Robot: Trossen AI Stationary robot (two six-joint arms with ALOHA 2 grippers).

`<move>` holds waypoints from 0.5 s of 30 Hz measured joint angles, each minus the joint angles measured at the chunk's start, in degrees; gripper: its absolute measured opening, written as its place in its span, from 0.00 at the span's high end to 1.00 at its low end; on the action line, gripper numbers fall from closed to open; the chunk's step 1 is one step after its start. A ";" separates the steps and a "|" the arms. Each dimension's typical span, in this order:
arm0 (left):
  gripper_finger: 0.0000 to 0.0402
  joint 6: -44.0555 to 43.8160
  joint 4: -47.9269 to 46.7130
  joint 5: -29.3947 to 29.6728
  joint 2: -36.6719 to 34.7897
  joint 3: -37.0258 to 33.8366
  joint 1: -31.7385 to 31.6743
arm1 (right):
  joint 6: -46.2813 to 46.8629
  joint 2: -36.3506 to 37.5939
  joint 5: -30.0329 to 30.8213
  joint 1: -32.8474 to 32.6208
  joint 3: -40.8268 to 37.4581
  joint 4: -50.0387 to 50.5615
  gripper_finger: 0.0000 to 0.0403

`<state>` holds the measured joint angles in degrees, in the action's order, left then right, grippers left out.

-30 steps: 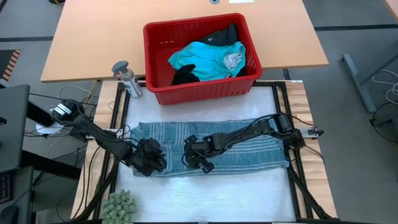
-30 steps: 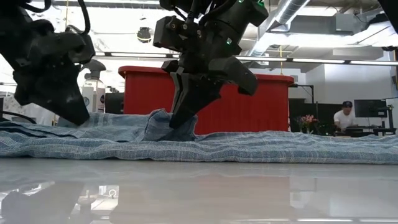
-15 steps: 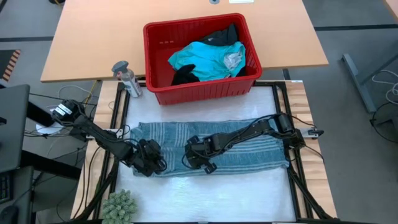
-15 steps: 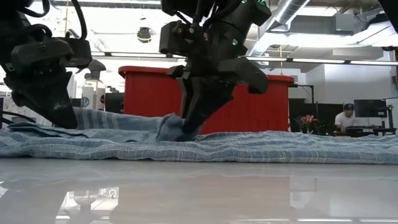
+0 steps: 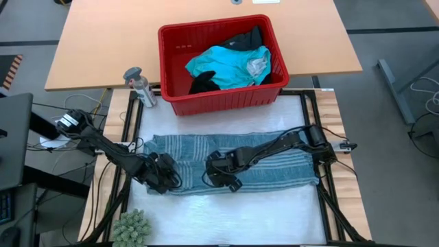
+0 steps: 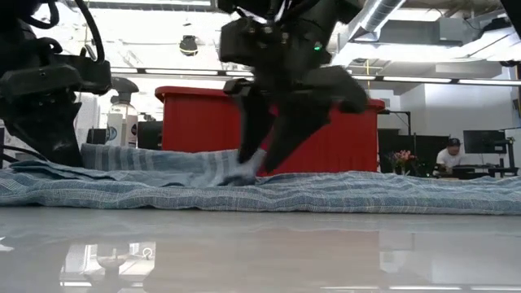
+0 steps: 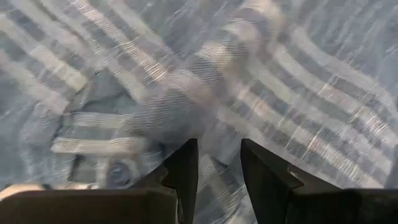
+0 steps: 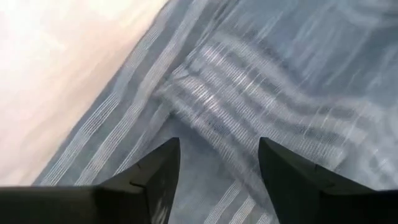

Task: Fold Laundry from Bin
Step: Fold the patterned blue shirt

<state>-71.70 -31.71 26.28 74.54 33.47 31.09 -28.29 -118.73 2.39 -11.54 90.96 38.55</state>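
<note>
- Laundry, high view: I log a blue-grey striped garment (image 5: 233, 163) spread flat across the white table (image 5: 226, 213), just in front of the red bin (image 5: 223, 58). Inside the bin lie a turquoise garment (image 5: 230, 63) and black garments (image 5: 204, 84). A grey spray bottle (image 5: 139, 86) stands just beside the bin's left side; a green spiky plant (image 5: 130, 228) sits at the near left corner.
- High view, arms: left gripper (image 5: 161, 175) is down on the striped garment's left end; right gripper (image 5: 221, 171) is down near its middle.
- Low view: striped garment (image 6: 326, 191) lies along the tabletop with a raised bunch under the right gripper (image 6: 269, 159), whose fingers straddle it, spread. Left gripper (image 6: 49, 138) stands on the cloth at the far left. Bin (image 6: 195, 122) sits behind. A seated person (image 6: 450, 155) shows far back.
- Left wrist view: left gripper (image 7: 219, 168) is slightly parted over a puckered fold, clasping nothing that I can see.
- Right wrist view: right gripper (image 8: 219, 168) is wide apart above a ridge of striped cloth, not gripping it; bare table (image 8: 56, 68) lies beside.
</note>
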 joint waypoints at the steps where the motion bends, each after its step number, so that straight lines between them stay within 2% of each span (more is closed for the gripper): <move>1: 0.73 -0.04 -0.12 0.02 -0.23 0.00 -0.01 | 0.08 0.14 -0.04 -0.08 0.00 1.08 0.39; 5: 0.73 0.03 -1.54 0.28 -0.86 -0.02 -0.05 | 1.29 1.07 -2.75 -0.39 0.05 2.16 0.40; 8: 0.73 0.05 -2.47 -1.82 -2.16 -0.04 -0.07 | 1.94 1.92 -3.04 -0.43 0.07 3.33 0.41; 11: 0.73 0.98 -0.80 -2.29 -4.72 -0.05 0.68 | 1.51 2.32 -3.86 -0.70 0.07 0.16 0.42; 13: 0.73 7.02 3.77 -1.86 -6.77 -0.06 2.23 | 1.15 2.33 -3.86 -1.21 0.07 -2.51 0.42; 15: 0.73 17.38 9.18 -1.98 -7.65 -0.04 5.08 | 0.17 2.31 -3.87 -2.06 0.07 -4.46 0.42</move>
<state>-54.33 -22.53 24.30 66.89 33.43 36.17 -28.12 -116.42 -1.48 -13.60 91.02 34.08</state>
